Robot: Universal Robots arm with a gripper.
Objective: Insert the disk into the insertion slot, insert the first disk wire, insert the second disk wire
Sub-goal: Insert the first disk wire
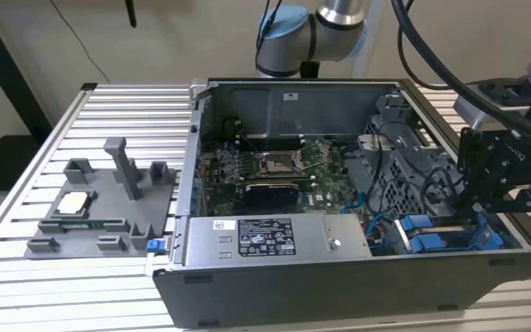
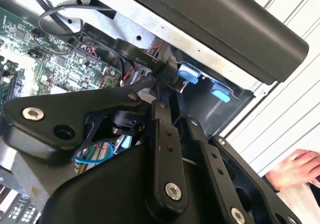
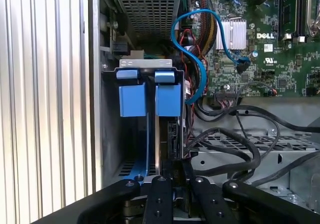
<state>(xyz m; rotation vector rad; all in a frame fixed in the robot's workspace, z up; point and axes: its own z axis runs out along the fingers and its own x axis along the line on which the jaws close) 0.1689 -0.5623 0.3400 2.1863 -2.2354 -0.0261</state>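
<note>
The disk [image 3: 159, 134] stands edge-on in its blue carrier [image 3: 133, 98] inside the insertion slot [image 3: 111, 129], the grey metal bay at the case's corner. In the exterior view the blue carrier [image 1: 439, 238] shows in the near corner on the exterior view's right, and my gripper [image 1: 489, 207] hangs just above it. In both wrist views the black fingers [image 3: 161, 194] close in beside the disk's edge. My gripper [image 3: 176, 176] is shut on the plug of a black flat disk wire [image 2: 131, 52], which ends right by the blue tabs [image 2: 188, 72].
The open case holds a green motherboard [image 1: 265, 173], a silver power-supply box [image 1: 275, 236], a looping blue cable [image 3: 198, 69] and thick black cables [image 3: 235, 144]. A grey fixture [image 1: 99, 207] sits on the slatted table. A person's hand [image 2: 296, 166] rests outside the case.
</note>
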